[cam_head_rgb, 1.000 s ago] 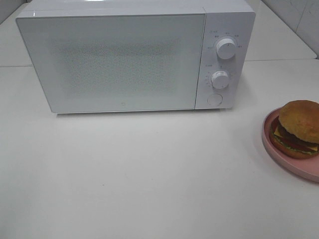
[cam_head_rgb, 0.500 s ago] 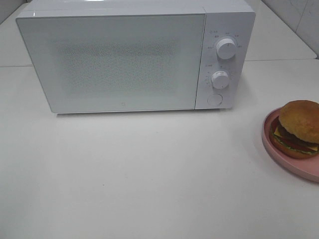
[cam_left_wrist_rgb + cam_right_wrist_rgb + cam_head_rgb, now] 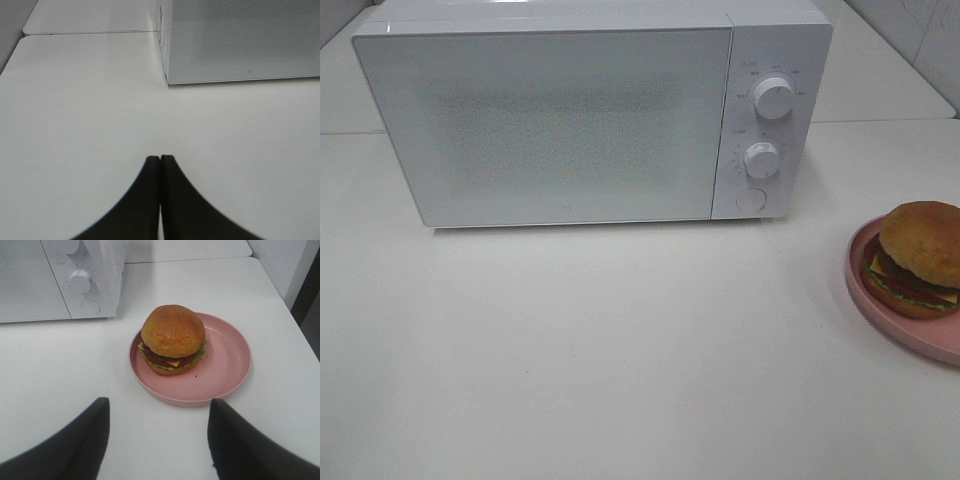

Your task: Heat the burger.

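Right pincer (image 3: 157, 432) gapes empty, facing the burger (image 3: 172, 339) to straddle it; left pincer (image 3: 160, 200) is closed, idle.

pink plate (image 3: 868, 300) cut by right edge, microwave (image 3: 570, 120) dial labels too small

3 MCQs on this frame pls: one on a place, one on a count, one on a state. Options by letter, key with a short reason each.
1. Where is the burger?
A. inside the microwave
B. on the pink plate
C. bare on the table

2. How many round knobs on the microwave panel?
A. two
B. four
C. none

3. Microwave door state?
A. wide open
B. removed
C. shut

Key: B, the burger sits on the plate's left part in the right wrist view; A, two knobs above a round button; C, the door lies flush with the front.
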